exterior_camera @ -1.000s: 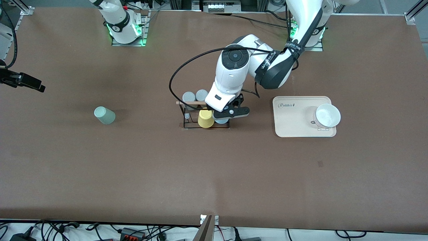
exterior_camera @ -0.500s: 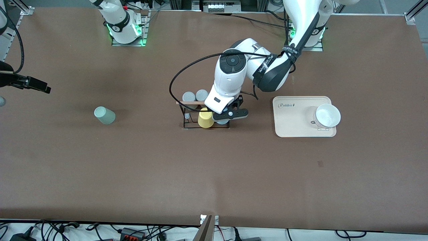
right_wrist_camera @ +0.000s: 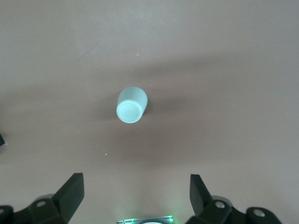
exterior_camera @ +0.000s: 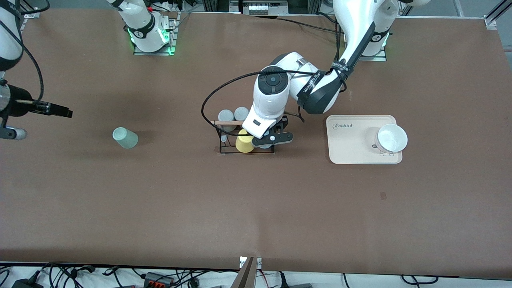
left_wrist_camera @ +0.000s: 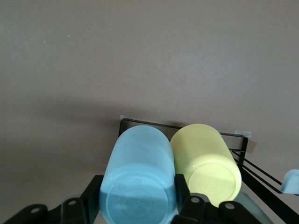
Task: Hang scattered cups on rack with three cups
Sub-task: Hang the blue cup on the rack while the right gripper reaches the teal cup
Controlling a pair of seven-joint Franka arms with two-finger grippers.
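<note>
Left claw (left_wrist_camera: 138,210) clenched around light blue cup (left_wrist_camera: 138,179), lowered onto black wire rack (exterior_camera: 246,138) beside yellow cup (exterior_camera: 244,143). Right claw (right_wrist_camera: 135,193) spread wide above mint green cup (exterior_camera: 125,138), upside down on tabletop (exterior_camera: 256,208) toward right arm's end.

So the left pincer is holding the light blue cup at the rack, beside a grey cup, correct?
Not quite. The left pincer holds the light blue cup at the rack, but beside the yellow cup, as the left wrist view shows.
</note>
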